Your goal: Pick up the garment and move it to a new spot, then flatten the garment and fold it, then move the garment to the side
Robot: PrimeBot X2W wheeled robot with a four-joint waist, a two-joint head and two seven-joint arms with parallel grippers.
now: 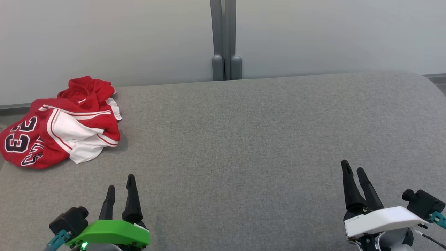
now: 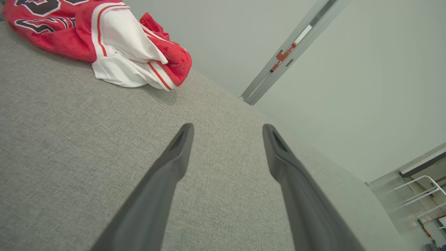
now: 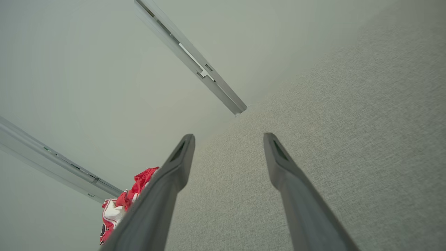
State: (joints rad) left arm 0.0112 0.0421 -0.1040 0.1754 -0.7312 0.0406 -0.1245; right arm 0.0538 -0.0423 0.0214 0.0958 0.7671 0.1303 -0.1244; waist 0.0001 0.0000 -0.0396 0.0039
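Note:
A crumpled red and white garment [image 1: 61, 125] with dark numbers lies in a heap at the far left of the grey fabric surface [image 1: 244, 146]. It also appears at the top left of the left wrist view as the garment [image 2: 115, 45] and small at the lower left of the right wrist view as the garment [image 3: 120, 204]. My left gripper [image 1: 121, 184] hangs open near the front left, well short of the heap, with nothing between its fingers. My right gripper [image 1: 352, 167] stands open at the front right, far from the cloth. The open jaws show as left gripper [image 2: 228, 129] and right gripper [image 3: 229, 139].
A pale wall [image 1: 104, 38] runs behind the surface, with a grey vertical post [image 1: 225, 42] at its middle. The surface rounds off at the back right corner [image 1: 428, 83]. White shelving [image 2: 423, 195] stands beyond the surface's far end.

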